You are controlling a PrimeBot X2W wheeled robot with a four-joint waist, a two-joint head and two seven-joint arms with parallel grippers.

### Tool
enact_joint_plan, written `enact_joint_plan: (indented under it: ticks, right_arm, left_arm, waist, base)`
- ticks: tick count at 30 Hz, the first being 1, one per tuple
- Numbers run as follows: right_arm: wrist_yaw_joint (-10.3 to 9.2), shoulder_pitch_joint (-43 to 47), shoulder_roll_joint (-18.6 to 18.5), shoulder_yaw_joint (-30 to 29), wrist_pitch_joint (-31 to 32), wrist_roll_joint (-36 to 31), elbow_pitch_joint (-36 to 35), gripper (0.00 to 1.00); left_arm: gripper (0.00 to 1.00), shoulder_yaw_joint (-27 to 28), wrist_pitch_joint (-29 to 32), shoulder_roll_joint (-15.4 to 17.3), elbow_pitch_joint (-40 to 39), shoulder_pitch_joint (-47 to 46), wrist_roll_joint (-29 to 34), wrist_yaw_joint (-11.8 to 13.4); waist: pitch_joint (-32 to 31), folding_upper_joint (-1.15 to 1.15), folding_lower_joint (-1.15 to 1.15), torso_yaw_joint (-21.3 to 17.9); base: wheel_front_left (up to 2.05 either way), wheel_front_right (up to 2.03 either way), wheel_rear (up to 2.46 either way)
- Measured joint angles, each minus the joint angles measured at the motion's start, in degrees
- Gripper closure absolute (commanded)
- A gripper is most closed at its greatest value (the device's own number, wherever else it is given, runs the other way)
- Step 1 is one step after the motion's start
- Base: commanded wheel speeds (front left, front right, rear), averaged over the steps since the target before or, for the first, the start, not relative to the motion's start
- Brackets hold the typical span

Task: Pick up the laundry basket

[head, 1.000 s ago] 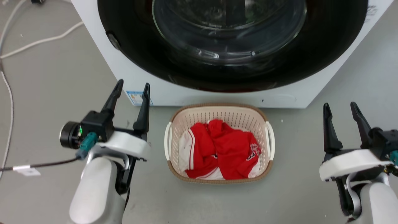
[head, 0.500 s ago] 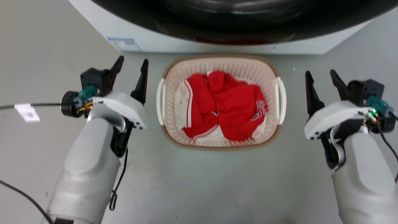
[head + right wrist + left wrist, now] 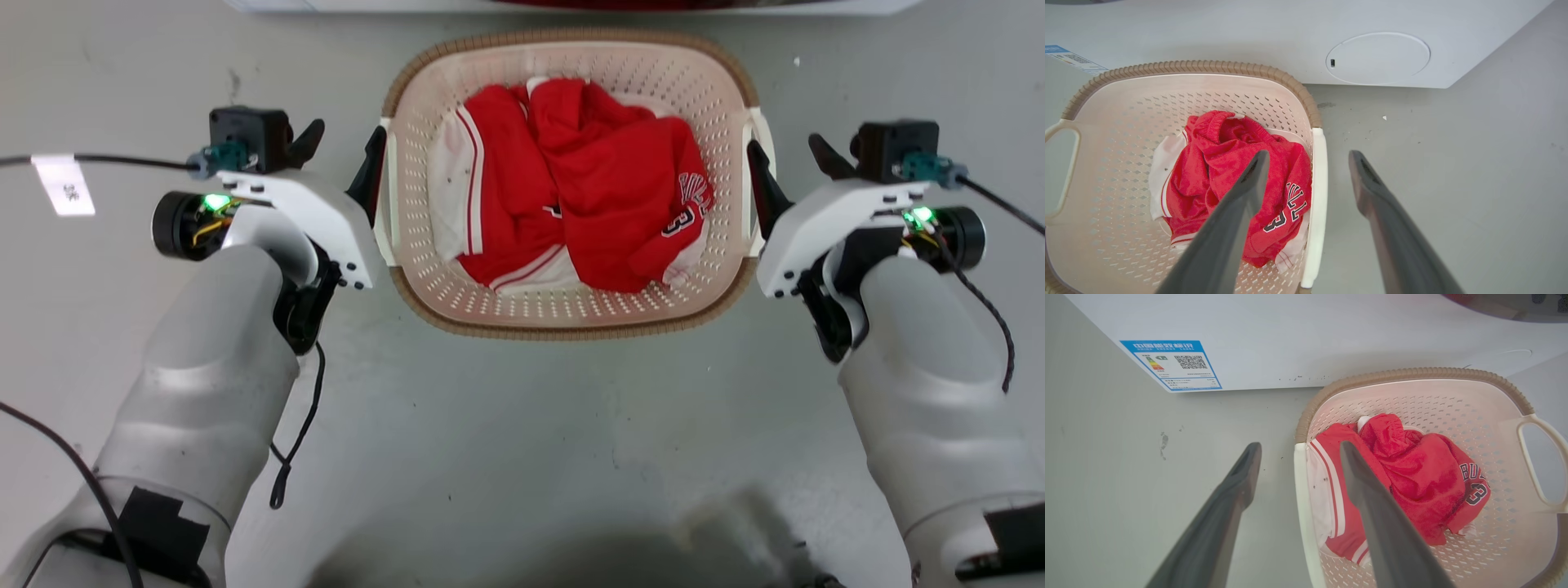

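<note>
Grey floor (image 3: 522,425) runs up to the white washer (image 3: 1290,335). The laundry basket (image 3: 571,331) sits on it just in front of the machine, with a red jersey (image 3: 604,188) heaped inside. The left gripper (image 3: 345,135) and right gripper (image 3: 782,145) flank the basket, each with its fingers spread apart and clamping nothing. The placement looks deliberate: closing would pinch both side handles for a level two-armed lift. In the head view the inner fingers merely seem to meet the basket's sides. The wrist views show each pair straddling, one finger over the floor and one above the clothing, with the left handle (image 3: 1303,506) and right handle (image 3: 1318,183) lying in the gaps. They also reveal the washer's energy label (image 3: 1171,364) and round service cover (image 3: 1378,58).
</note>
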Motion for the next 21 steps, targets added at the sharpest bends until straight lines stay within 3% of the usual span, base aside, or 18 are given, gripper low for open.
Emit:
enact_joint_plan:
  ticks: [11,21]
  right_arm:
    - [0.00,-9.34,-0.01,5.04,-1.53,3.12,11.36,0.00]
    - [0.00,-12.65,0.01,9.68,-1.78,7.48,15.64,0.00]
  left_arm:
    - [0.00,-9.44,2.53,1.46,1.83,-5.92,-9.26,0.00]
    - [0.00,-16.01,3.91,2.30,3.86,-9.40,-14.21,0.00]
  waist:
    - [5.82,0.00,0.00,-0.71]
    - [8.71,0.00,-0.01,-1.08]
  base:
    - [0.00,0.00,0.00]
    - [0.00,0.00,0.00]
